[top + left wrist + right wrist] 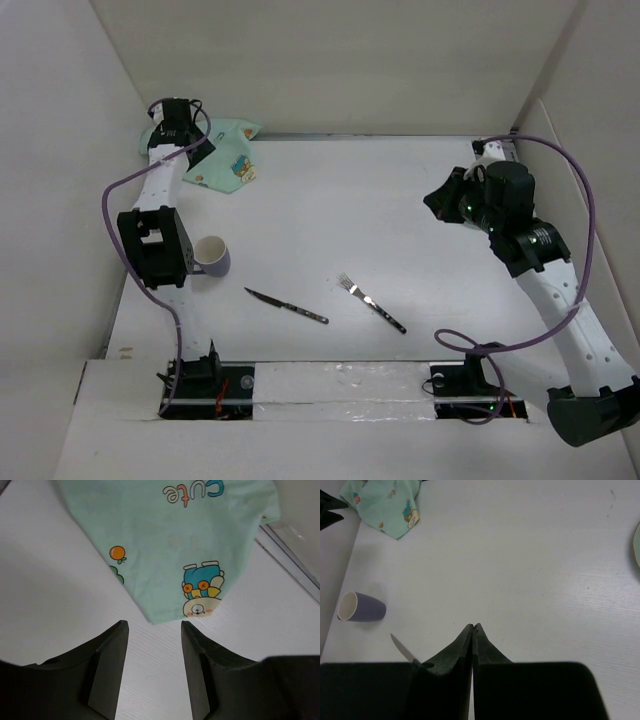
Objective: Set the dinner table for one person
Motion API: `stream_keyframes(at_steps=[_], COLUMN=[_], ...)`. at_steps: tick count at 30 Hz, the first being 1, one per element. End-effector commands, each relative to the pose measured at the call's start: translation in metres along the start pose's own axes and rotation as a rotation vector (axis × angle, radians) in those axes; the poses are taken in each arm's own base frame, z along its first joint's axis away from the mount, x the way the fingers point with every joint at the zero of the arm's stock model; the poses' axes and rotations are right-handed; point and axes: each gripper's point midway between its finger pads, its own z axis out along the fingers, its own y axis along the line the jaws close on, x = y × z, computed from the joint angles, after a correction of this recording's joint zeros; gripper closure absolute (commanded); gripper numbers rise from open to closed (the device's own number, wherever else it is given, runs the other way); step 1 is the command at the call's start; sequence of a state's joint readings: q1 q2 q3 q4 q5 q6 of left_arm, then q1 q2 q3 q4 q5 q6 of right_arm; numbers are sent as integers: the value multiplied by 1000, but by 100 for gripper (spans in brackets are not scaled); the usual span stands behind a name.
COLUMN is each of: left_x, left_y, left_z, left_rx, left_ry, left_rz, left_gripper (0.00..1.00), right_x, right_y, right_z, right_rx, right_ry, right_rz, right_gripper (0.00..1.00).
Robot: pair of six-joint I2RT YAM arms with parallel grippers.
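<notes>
The white dinner table carries a mint-green printed placemat, crumpled in the far left corner. A purple cup stands upright at the left, with a knife and a fork near the front middle. My left gripper is open and empty; in the left wrist view it hovers with a corner of the placemat just ahead of its jaws. My right gripper is shut and empty above the table's right side, as the right wrist view shows.
White walls enclose the table on the left, back and right. A pale green rim shows at the right edge of the right wrist view. That view also shows the cup, the knife blade and the placemat.
</notes>
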State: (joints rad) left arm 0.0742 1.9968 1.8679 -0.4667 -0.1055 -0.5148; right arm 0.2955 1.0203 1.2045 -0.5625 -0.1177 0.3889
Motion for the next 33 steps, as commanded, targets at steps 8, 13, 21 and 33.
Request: stream_keyframes(at_steps=[8, 13, 21, 33], left_x=[41, 66, 92, 51], left_y=[4, 4, 19, -89], left_z=[50, 73, 104, 65], left_rx=[-87, -111, -171, 91], left_ry=[87, 134, 174, 61], left_rz=[25, 42, 37, 145], left_gripper=[51, 50, 52, 100], right_x=[-6, 1, 5, -6], right_y=[17, 19, 19, 19], right_z=[24, 34, 38, 44], right_rx=[-103, -112, -106, -97], right_ry=[28, 68, 79, 34], right_rz=[-33, -36, -36, -18], right_gripper=[63, 60, 60, 62])
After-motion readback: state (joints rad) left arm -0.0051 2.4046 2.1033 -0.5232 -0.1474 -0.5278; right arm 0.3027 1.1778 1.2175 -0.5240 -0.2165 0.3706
